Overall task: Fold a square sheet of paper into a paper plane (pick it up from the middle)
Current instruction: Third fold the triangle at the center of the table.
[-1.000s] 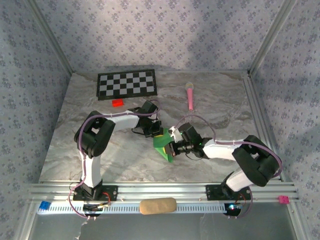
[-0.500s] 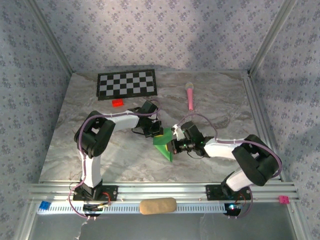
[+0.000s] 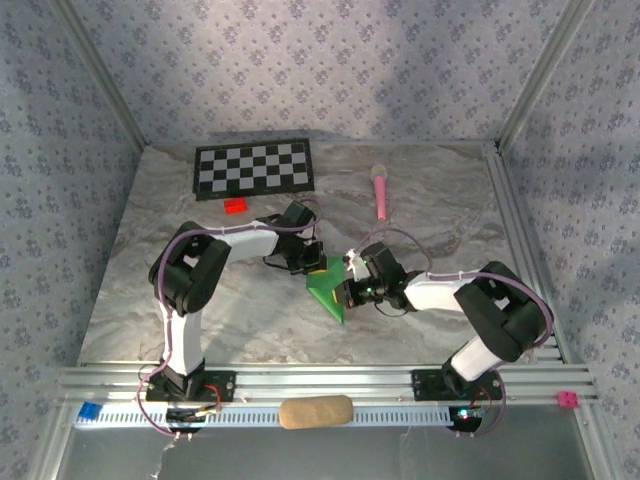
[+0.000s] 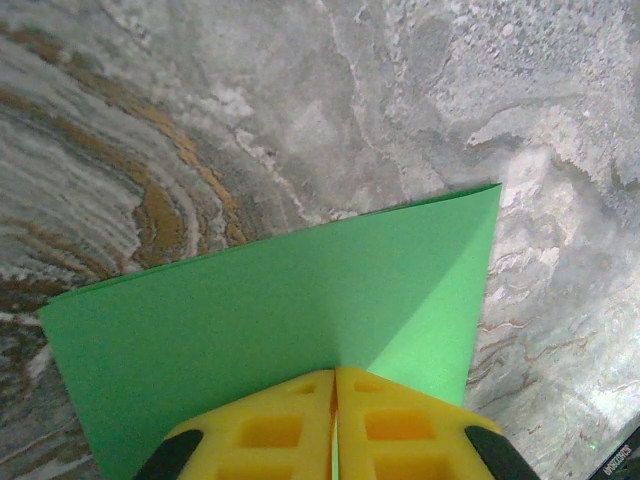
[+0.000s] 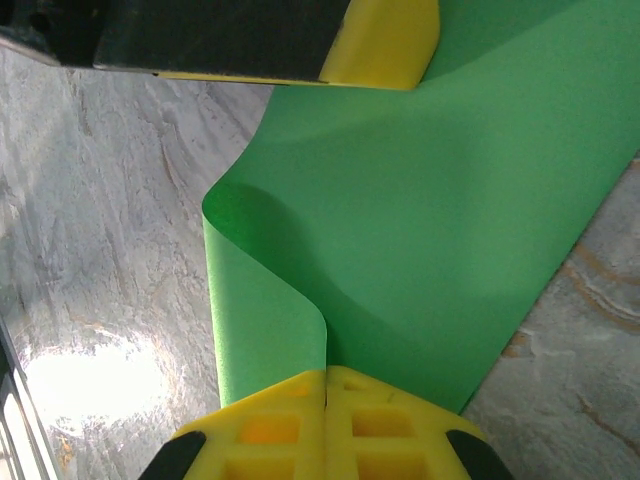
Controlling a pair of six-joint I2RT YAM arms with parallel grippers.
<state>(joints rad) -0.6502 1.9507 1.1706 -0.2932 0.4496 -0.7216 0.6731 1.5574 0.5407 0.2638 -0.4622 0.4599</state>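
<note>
The square sheet of paper [image 3: 328, 298] is bright green, folded and held just above the marble table [image 3: 150, 300] near its middle. My left gripper [image 3: 316, 268] pinches its far edge; in the left wrist view the yellow fingers [image 4: 270, 430] meet at the gripper tip [image 4: 335, 371] with the sheet [image 4: 300, 290] clamped between them. My right gripper [image 3: 343, 290] grips the opposite side. In the right wrist view its jaws [image 5: 326, 371] are shut on the paper [image 5: 440, 220], one layer curls up at the left, and the left gripper's finger [image 5: 385, 40] shows at the top.
A black-and-white checkerboard [image 3: 253, 168] lies at the back left with a small red block [image 3: 236, 206] in front of it. A pink microphone-shaped toy [image 3: 381, 190] lies at the back right. A tan oblong object [image 3: 316, 411] rests on the front rail.
The right arm's elbow has swung a little left and its gripper has edged away from the left one. Both grippers keep hold of the paper.
</note>
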